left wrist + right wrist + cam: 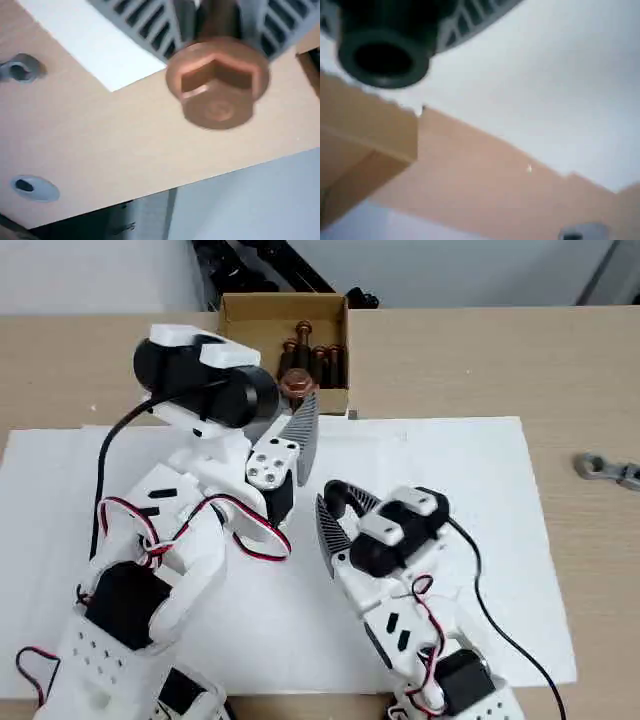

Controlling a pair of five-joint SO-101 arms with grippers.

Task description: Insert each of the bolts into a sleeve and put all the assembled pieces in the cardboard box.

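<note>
1. I count two arms, each with one pincer.
2. I count one cardboard box point(240, 310), at the far edge of the table point(480, 360), just beyond a white sheet point(450, 470).
3. Inside the box I count about four copper pieces point(318, 355) lying side by side. They overlap, so I cannot confirm the exact number.
4. I count one loose bolt point(297, 383), copper, with a flanged hexagonal head.
5. I count one black sleeve point(382, 56).
6. I count one wrench point(605, 468), on bare table well to the right of the sheet.
7. Left pincer point(299, 398): clamped on the bolt. The shank sits between the ribbed grey fingers point(145, 22), and the head projects past the fingertips.
8. Bolt position: at the near wall of the box, beside the pieces already inside.
9. Right pincer point(338, 508): clamped on the sleeve, whose open end projects past the fingertips.
10. Sleeve position: above the sheet, near its middle, well apart from the box.
</note>
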